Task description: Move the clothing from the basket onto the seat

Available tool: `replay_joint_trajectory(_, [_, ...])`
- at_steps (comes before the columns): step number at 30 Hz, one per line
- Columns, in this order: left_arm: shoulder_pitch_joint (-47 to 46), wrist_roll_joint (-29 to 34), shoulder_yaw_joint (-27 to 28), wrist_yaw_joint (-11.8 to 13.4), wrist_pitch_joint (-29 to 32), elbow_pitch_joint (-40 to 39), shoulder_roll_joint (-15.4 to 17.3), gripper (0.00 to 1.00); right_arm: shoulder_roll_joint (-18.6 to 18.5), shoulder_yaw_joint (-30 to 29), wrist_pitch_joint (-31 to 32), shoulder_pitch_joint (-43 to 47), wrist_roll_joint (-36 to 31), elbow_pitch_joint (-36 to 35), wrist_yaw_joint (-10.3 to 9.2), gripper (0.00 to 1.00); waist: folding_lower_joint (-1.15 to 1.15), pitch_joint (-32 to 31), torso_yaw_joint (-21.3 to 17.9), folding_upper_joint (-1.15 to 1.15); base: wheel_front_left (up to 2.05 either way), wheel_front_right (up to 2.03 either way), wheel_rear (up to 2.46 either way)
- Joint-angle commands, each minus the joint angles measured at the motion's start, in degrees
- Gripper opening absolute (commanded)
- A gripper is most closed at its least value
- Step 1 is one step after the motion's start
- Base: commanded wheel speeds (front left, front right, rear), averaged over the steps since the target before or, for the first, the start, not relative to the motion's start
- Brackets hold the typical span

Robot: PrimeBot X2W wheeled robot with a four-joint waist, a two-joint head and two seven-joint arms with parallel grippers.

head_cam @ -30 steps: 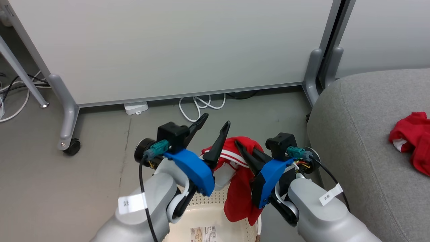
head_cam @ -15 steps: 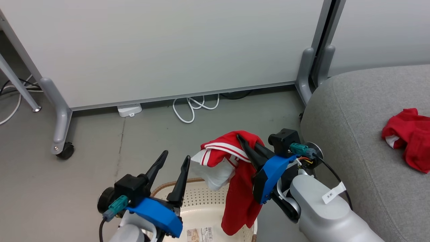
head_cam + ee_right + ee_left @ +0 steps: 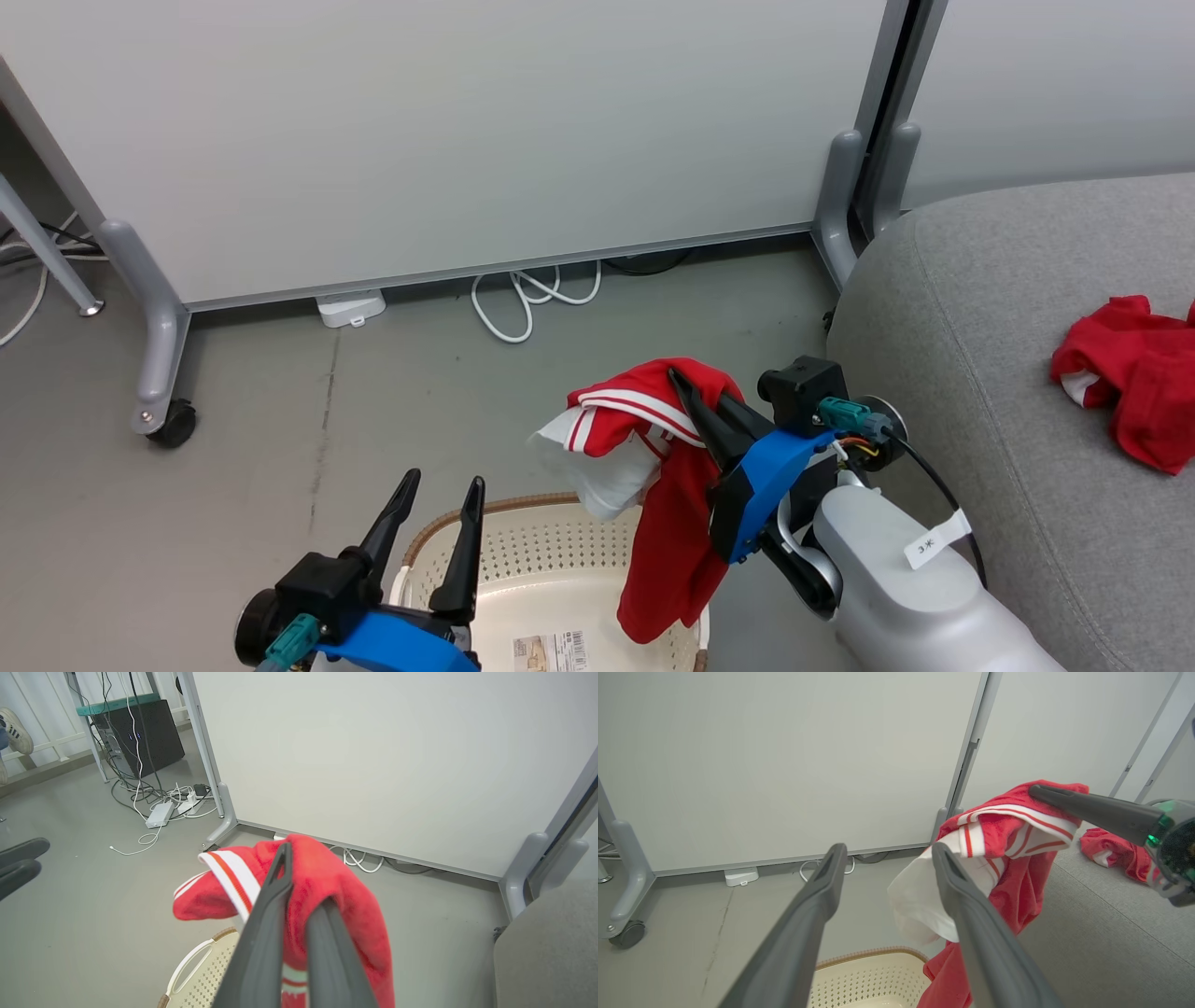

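clothing lies in two places. one soft bright-red garment with white stripes and trim hangs from the right gripper, whose two long dark fingers are pinched together on its upper fold. a second crumpled red garment rests on the large light-grey upholstered seat. the held piece drapes with its long axis straight down, and its lower hem dangles over the 3 o'clock side of the cream-white perforated plastic basket, low by the rim. in the head view the seat lies at 3 o'clock from the right gripper, just beside that arm, so the right arm is the nearer one. the carry looks like a swing toward 3 o'clock, probably with some lift so the hem clears the seat's rounded edge. the left gripper sits at 8 o'clock from the held garment, over the basket's 9 o'clock side, with its jaws spread wide and nothing between them.
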Motion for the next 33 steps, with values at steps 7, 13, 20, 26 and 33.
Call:
replay_joint_trajectory(7, [-0.32,0.33,-0.47,-0.46,-0.28,-1.08,0.19,1.0,-0.06,-0.35,-0.34,0.52,-1.25,-1.72,0.01,0.0,0.0,0.34,-2.08,0.0,0.0,0.0,0.0])
replay_joint_trajectory(13, [-0.21,-0.26,0.21,-0.47,-0.28,-0.95,0.56,1.0,-0.04,-0.6,-0.34,1.65,-1.15,-5.13,0.01,0.0,0.0,0.67,-6.26,0.0,0.0,0.0,0.0])
replay_joint_trajectory(20, [0.44,-0.51,0.91,-0.48,-0.28,-1.42,0.73,1.0,-0.06,-0.83,-0.34,2.63,-2.56,-8.99,0.01,0.0,0.0,1.23,-12.88,0.0,0.0,0.0,0.0])
replay_joint_trajectory(26, [-0.29,0.07,1.71,-0.48,-0.28,-1.75,0.71,1.0,-0.08,-2.42,-0.35,3.92,-4.24,-11.39,0.01,0.0,0.0,2.23,-18.55,0.0,0.0,0.0,0.0])
replay_joint_trajectory(33, [-1.02,0.15,2.1,-0.47,-0.28,-1.56,1.2,1.0,-0.04,-4.4,-0.34,5.86,-5.08,-13.7,0.01,0.0,0.0,3.46,-23.77,0.0,0.0,0.0,0.0])
